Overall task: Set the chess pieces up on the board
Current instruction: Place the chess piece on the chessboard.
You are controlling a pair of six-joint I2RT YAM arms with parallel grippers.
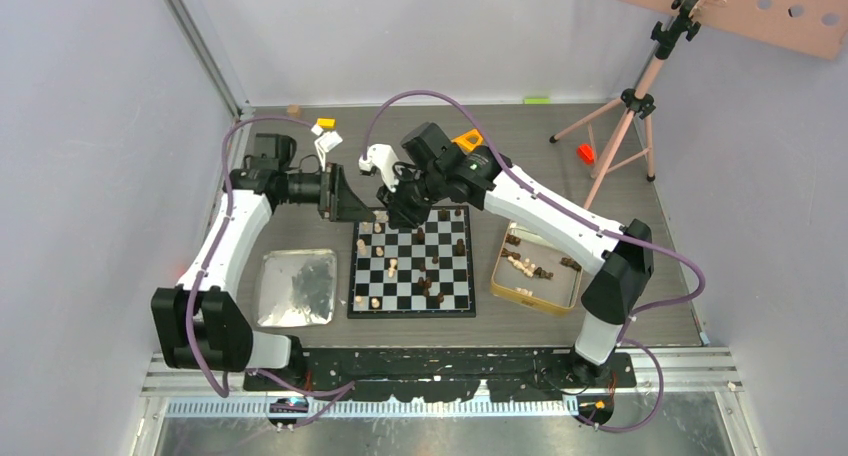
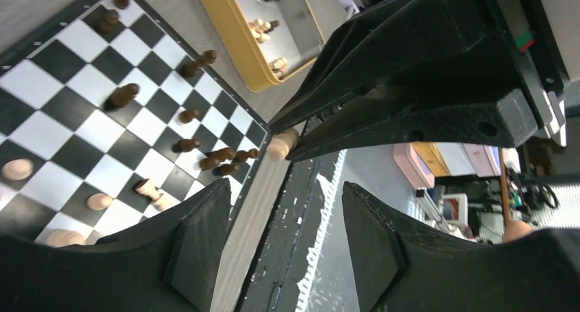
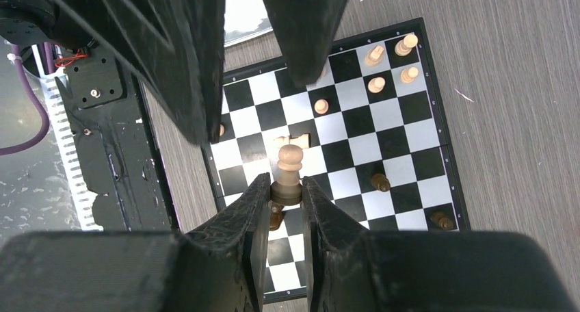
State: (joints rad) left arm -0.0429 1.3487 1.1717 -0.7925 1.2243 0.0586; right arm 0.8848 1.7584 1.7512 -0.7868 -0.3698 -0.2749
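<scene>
Black fingers of the right gripper (image 3: pixel 286 192) fill the foreground of its wrist view. They are closed to a narrow gap around a light tan wooden chess piece (image 3: pixel 290 160), held upright and seemingly lifted above the small black-and-white checked chessboard (image 3: pixel 393 141). Setup looks early. Nearly twenty tan and dark brown pieces (image 1: pixel 428 284) sit scattered over the squares, some lying on their sides and a few tan ones gathered near one corner, with no full rows formed. More wait in the gold-rimmed square tin (image 1: pixel 498 268) just right of the board. Close beside, the left gripper (image 2: pixel 284 196) hangs spread wide, holding nothing.
</scene>
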